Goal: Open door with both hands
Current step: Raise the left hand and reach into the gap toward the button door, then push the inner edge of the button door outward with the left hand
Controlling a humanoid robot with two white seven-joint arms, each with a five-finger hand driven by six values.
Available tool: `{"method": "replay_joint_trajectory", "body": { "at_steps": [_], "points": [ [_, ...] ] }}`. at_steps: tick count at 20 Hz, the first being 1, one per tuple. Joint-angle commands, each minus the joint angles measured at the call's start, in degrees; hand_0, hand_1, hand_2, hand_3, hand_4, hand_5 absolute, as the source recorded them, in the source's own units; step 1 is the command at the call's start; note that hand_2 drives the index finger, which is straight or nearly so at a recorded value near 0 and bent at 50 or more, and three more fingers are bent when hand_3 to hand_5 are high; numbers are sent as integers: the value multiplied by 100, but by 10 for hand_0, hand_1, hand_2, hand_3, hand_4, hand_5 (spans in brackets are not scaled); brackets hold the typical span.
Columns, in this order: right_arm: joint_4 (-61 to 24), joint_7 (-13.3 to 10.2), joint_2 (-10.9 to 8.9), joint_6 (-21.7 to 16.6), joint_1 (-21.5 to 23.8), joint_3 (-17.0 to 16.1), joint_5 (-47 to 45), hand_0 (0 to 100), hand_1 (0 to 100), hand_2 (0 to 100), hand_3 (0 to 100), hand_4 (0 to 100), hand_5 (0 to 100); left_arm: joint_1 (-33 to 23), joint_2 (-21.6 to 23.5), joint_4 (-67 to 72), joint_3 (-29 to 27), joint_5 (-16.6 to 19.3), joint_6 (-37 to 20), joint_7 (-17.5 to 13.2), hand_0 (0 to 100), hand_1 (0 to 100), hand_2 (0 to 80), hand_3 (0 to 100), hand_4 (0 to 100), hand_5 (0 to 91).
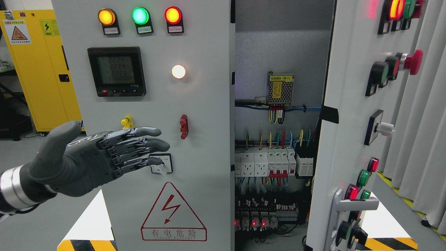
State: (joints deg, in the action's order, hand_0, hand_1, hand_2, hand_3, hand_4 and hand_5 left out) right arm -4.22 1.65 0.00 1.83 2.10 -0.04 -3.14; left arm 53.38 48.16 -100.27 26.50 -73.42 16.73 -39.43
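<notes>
Door (348, 115), the cabinet's right leaf, stood swung partly open far to the right of the left hand (94, 160), whose fingers were spread, holding nothing, before the shut left panel (195, 104); the opening looked only partly done

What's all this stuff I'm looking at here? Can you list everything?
Left door: one, grey, closed, centre-left.
Right door: one, grey, swung open, right.
Indicator lamps: three, orange, green, red, top of left door.
Meter: one, black, left door.
Warning triangle: one, red, low on left door.
Breakers and wiring: many, mixed colours, inside cabinet.
Emergency button: one, red, right door.
Door handle: one, silver, low on right door.
Yellow cabinet: one, far left.
Curtain: grey, far right.
Left hand: one, grey, fingers extended, before left door.
</notes>
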Motion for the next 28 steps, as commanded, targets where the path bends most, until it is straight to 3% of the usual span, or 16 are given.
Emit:
{"method": "replay_joint_trajectory", "body": {
  "at_steps": [1, 6, 14, 23, 28],
  "points": [
    [0, 2, 35, -7, 1, 13, -2, 214, 108, 0, 0, 0, 0, 831, -1756, 719, 1734, 30, 5, 233, 33, 141, 99, 222, 4, 0],
    [0, 2, 53, -16, 1, 13, 7, 214, 107, 0, 0, 0, 0, 1271, -2178, 851, 2016, -14, 5, 339, 33, 130, 81, 189, 4, 0],
    [0, 10, 53, -25, 1, 13, -2, 214, 107, 0, 0, 0, 0, 1860, -2960, 1562, 2368, -23, 5, 348, 0, 89, 76, 226, 60, 0],
    [9, 2, 62, -34, 19, 13, -2, 215, 105, 0, 0, 0, 0, 2203, -3242, 1826, 2667, -84, -12, 348, 0, 76, 72, 226, 73, 0],
    [0, 10, 62, -34, 19, 13, -2, 215, 105, 0, 0, 0, 0, 2344, -3497, 2003, 2851, -190, -47, 357, 0, 0, 52, 169, 77, 0]
  ]
}}
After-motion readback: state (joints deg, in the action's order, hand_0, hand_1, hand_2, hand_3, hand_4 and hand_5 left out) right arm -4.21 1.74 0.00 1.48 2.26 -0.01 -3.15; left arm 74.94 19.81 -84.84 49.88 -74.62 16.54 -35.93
